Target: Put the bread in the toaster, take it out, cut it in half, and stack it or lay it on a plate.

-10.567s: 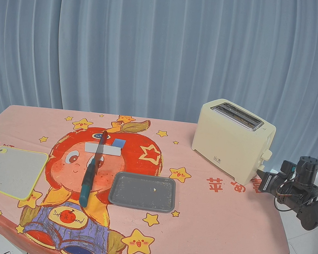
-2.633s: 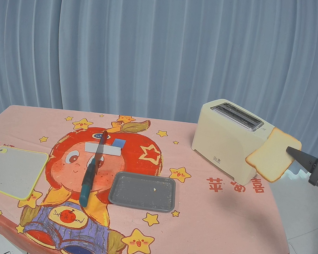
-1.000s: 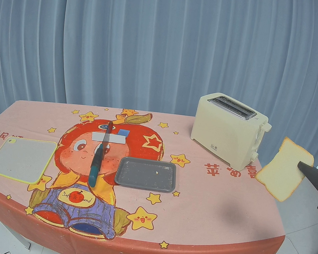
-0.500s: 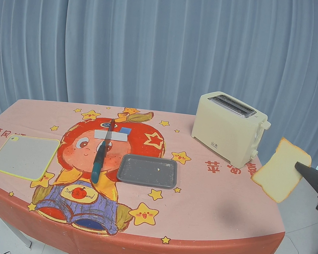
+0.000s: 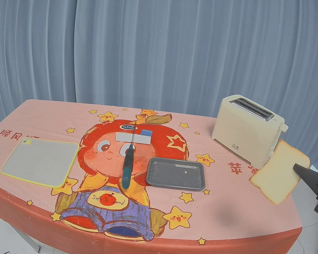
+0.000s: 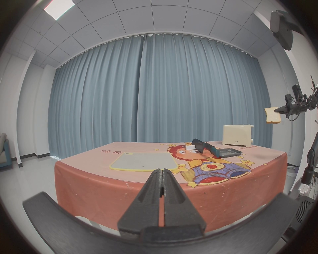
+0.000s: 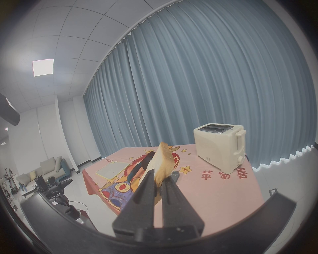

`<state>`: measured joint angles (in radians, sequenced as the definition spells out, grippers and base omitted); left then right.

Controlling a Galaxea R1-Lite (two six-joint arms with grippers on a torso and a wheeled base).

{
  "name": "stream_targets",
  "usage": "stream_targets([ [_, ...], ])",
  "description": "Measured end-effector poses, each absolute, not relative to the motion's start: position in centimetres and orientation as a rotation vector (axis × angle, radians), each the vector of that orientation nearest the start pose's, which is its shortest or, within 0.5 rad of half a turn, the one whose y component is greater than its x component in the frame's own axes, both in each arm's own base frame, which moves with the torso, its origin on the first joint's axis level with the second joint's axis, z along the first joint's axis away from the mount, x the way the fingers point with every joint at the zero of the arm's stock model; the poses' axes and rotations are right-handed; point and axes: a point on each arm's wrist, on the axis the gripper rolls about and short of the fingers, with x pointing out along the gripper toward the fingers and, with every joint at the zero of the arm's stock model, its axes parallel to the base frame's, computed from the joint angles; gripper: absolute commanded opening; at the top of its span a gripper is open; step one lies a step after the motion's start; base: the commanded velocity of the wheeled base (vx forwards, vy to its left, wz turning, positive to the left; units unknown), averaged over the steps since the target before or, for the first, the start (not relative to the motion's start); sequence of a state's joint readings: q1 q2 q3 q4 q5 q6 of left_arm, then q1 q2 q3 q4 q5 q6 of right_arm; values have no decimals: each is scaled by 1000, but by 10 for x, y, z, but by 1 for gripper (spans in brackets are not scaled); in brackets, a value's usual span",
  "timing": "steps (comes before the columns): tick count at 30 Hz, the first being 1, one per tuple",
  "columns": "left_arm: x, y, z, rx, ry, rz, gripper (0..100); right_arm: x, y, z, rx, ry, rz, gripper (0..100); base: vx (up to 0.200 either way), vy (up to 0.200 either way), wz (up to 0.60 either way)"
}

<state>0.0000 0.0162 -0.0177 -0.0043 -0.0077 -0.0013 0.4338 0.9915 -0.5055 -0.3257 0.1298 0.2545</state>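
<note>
1. The right pincer (image 5: 296, 168) is clamped on one edge of the bread (image 5: 278, 176).
2. The slice hangs tilted in the air at the worktop's (image 5: 228, 214) right edge, just beside the toaster's lever end and clear of the cloth.
3. The toaster (image 5: 247, 129) stands at the back right corner, slots facing up.
4. A grey plate (image 5: 176, 173) lies around the middle of the worktop.
5. A knife (image 5: 128, 163) with a teal handle lies just left of the plate, its blade pointing to the far edge and crossing a white strip (image 5: 133, 138).
6. A cutting board (image 5: 42, 156) lies flat near the front left corner.
7. The left pincer (image 6: 162, 186), fingers pressed together, hangs just off the worktop's front edge, a little above its height.
</note>
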Motion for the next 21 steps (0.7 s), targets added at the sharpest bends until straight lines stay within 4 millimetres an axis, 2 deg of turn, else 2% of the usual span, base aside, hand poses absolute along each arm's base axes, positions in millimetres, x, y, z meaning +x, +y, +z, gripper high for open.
stream_targets([
  [21,-23,0,81,0,-6,-8,0,114,59,218,223,248,551,0,0,200,0],
])
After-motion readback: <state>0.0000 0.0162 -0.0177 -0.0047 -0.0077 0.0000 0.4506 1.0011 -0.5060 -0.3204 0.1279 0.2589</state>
